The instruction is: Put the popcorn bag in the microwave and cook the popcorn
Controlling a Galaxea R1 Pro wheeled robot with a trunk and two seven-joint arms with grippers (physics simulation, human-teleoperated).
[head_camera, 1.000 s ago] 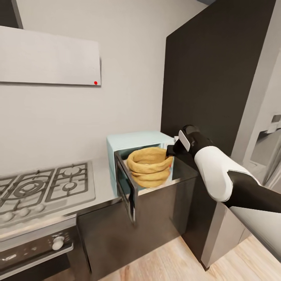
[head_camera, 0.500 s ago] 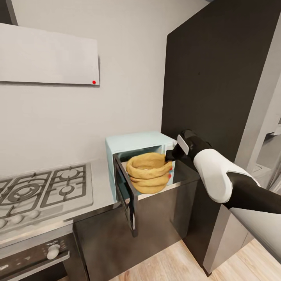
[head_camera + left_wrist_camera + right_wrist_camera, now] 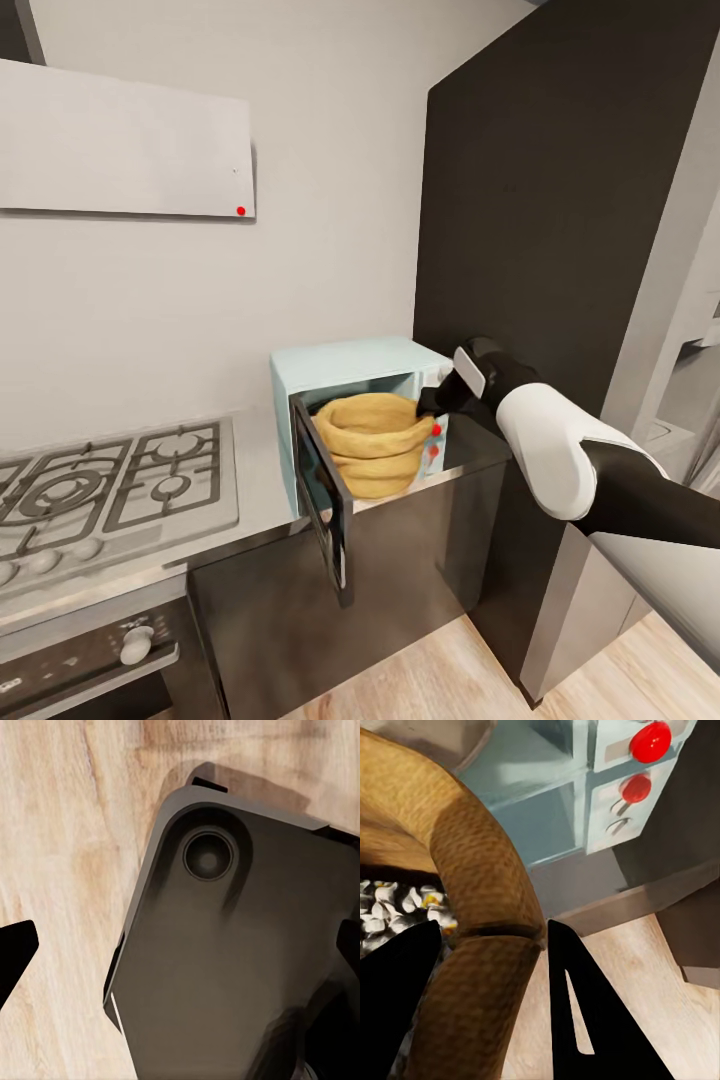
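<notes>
Head view hides the right gripper [image 3: 437,400] fingers behind the popcorn bag [image 3: 372,442] and the black wrist, so the grasp itself is hard to make out there. The bag is held in front of the open microwave [image 3: 345,372], its rim in view, while the dark glass door [image 3: 326,498] swings out over the edge of the surface [image 3: 262,455].

Right wrist view supplies what that view lacks: the two black fingers [image 3: 585,1020] straddle the bag's rolled rim [image 3: 487,945], one inside the sack and one outside, clamped on it. Just beyond the inner finger, white puffed kernels [image 3: 401,907] lie in the bag. Past the outer finger stand two red knobs [image 3: 651,741] on the pale-blue panel.

Left wrist view shows the left gripper [image 3: 187,952] fingers spread wide apart at the frame's edges, over a dark robot base plate [image 3: 232,967] and wooden floor [image 3: 60,832].
</notes>
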